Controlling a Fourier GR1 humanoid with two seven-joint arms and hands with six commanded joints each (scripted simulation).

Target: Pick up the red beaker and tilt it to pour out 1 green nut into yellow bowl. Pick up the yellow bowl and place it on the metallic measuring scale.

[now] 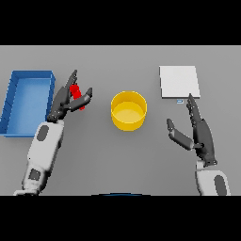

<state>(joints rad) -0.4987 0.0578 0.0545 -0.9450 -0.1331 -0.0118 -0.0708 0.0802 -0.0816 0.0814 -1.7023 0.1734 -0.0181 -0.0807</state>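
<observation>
Red beaker (75, 92) at 9 o'clock from the yellow bowl (128, 110), partly hidden between thumb and fingers of the left hand (68, 99); whether it is gripped, cannot tell. Blue tray (14, 101) farther at 9 o'clock. Metallic scale (179, 81) at 2 o'clock. Right hand (197, 132), fingers straight, holding nothing, at 4 o'clock.

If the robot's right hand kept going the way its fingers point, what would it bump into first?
Probably the metallic measuring scale. The right hand has straight fingers aimed up and slightly left at its near edge, with no table showing between, though height above the table is hard to judge.
</observation>
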